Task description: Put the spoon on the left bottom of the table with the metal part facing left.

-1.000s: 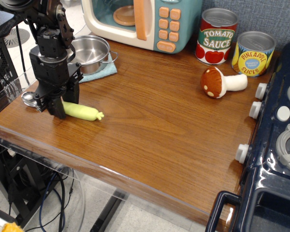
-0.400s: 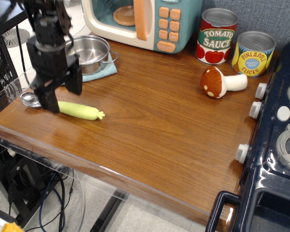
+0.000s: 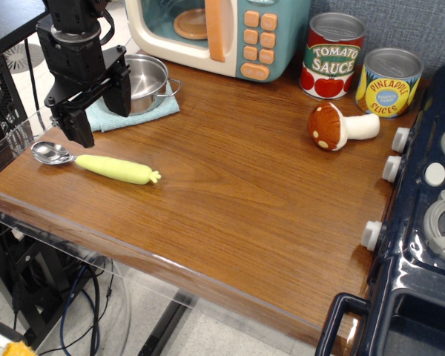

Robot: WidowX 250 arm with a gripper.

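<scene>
The spoon (image 3: pixel 104 165) lies flat on the brown table (image 3: pixel 237 200) near its front left corner. Its shiny metal part (image 3: pixel 50 153) points left and its pale yellow-green handle (image 3: pixel 117 168) points right. My gripper (image 3: pixel 101 117) hangs above and just behind the spoon, apart from it. Its two black fingers are spread open with nothing between them.
A steel pot (image 3: pixel 142 81) on a light blue cloth (image 3: pixel 126 113) stands just behind the gripper. A toy microwave (image 3: pixel 222 33), two cans (image 3: pixel 334 55), a toy mushroom (image 3: pixel 340 126) and a dark blue toy stove (image 3: pixel 430 215) stand further right. The acrylic edge (image 3: pixel 11 141) runs along the left.
The gripper has let go of the spoon and risen up and back. The spoon now lies uncovered on the table.
</scene>
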